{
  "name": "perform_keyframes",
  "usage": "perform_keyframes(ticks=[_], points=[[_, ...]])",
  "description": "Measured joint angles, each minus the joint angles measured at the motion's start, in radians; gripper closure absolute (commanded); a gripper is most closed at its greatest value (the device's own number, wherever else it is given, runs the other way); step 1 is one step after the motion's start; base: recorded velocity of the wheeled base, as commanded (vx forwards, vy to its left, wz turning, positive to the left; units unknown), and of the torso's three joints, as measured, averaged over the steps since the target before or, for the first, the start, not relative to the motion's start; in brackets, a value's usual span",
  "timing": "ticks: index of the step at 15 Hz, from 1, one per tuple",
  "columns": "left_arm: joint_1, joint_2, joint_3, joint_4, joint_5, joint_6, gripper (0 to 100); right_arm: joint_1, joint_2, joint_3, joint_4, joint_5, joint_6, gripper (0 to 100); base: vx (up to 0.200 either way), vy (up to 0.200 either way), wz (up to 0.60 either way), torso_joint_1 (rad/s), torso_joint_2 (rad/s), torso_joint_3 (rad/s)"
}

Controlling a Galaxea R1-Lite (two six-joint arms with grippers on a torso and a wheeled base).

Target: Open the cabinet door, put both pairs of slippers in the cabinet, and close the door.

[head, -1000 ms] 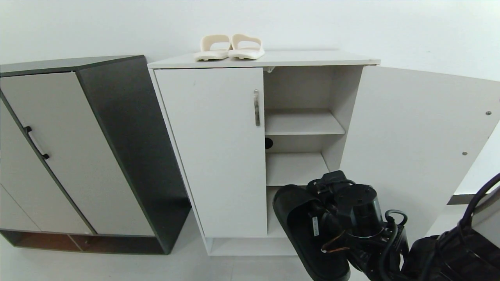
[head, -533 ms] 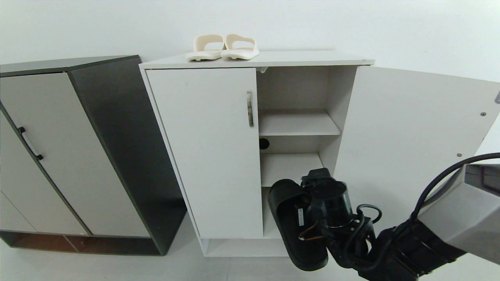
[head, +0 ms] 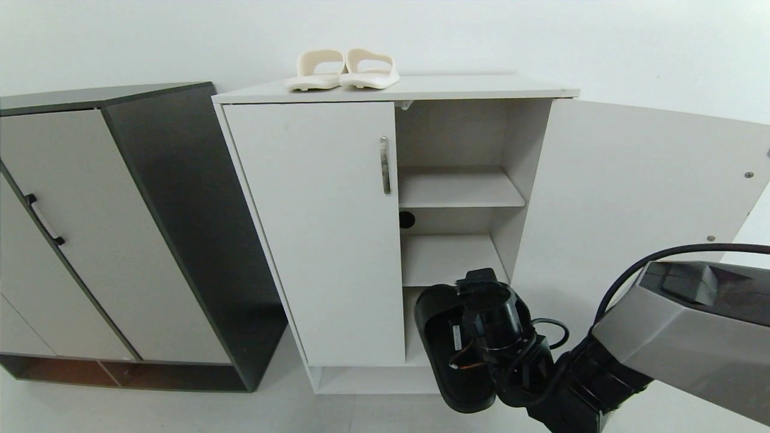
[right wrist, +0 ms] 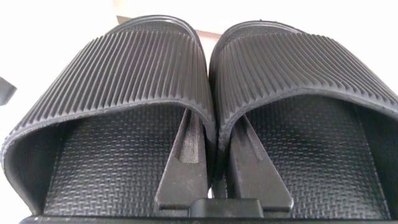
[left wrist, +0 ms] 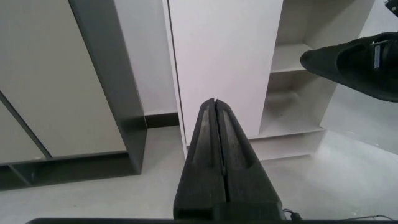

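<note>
Fingers [right wrist: 183, 158] on our right gripper [right wrist: 216, 121] pinch both black slippers [head: 444, 361] by adjoining straps [right wrist: 155, 74], and they look like light, floppy rubber, so we'd grip deep.

A pair of cream open-toe plastic slippers [head: 343, 71] lies side by side on top of the white two-door wooden cabinet [head: 481, 89], toward its left rear. A tall dark grey cabinet [head: 180, 210] stands just beside it on the left. The flat white right door [head: 631, 192] stands swung out rightward. A pair of black ribbed rubber slippers [head: 442, 352], in the right gripper [right wrist: 216, 155], hangs before the lower part of the open side.
</note>
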Motion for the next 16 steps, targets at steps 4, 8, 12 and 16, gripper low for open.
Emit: perform_keyframes(ticks=[4, 8, 12, 16], points=[[0.0, 0.0, 0.0, 0.0, 0.0, 0.0, 100, -0.001, 0.044, -0.016, -0.001, -0.001, 0.001, 100, 0.0, 0.0, 0.0, 0.002, 0.0, -0.18], [0.0, 0.0, 0.0, 0.0, 0.0, -0.002, 100, -0.002, 0.061, -0.028, -0.022, -0.025, 0.021, 100, 0.0, 0.0, 0.0, 0.001, 0.0, -0.195], [0.0, 0.001, 0.0, 0.0, 0.0, -0.002, 100, 0.0, 0.073, -0.069, -0.072, -0.096, 0.02, 100, 0.0, 0.0, 0.0, 0.004, 0.0, -0.201], [0.0, 0.001, 0.0, 0.0, 0.0, -0.001, 100, 0.005, 0.078, -0.042, -0.291, -0.105, -0.097, 100, 0.0, 0.0, 0.0, 0.004, 0.0, -0.149]])
